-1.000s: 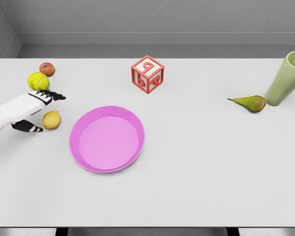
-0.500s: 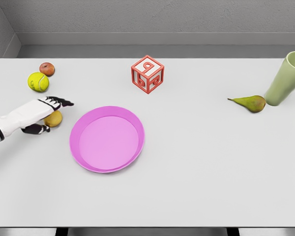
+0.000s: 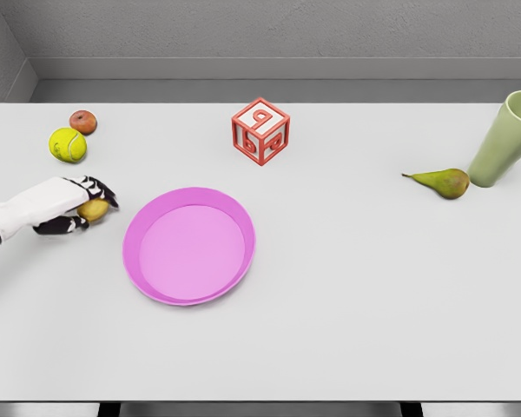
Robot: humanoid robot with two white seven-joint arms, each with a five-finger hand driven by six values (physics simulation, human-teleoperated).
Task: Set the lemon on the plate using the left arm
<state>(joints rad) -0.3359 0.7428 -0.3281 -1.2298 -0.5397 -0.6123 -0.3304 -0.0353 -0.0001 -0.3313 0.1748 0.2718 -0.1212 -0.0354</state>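
Head view, looking down on a white table [image 3: 347, 330] backed by a grey wall. Left hand [image 3: 69, 204] reaching in from the left edge, white forearm low over the tabletop, dark fingers [image 3: 102, 190] curled over the top of the lemon [image 3: 94, 209] and thumb tucked under its near side, pinching the fruit between them. Lemon sitting on the table at the left, just beside the pink plate [image 3: 189, 246] but not touching its rim; no object lying in the gap between fruit and plate. Plate flat, round, raised rim, holding nothing. Yellow-green tennis ball [image 3: 68, 144] just behind the hand, near the knuckles but apart from them; small reddish-brown fruit, perhaps an apple [image 3: 83, 122], beyond the ball toward the far left corner. Red-and-white letter cube [image 3: 260, 131] behind the plate near the middle of the far side, sitting flat with one corner toward the camera. Green pear [image 3: 443, 182] lying on its side far to the right, stem pointing left, close to a pale green cup [image 3: 506, 139] standing at the right edge. Right arm nowhere seen.
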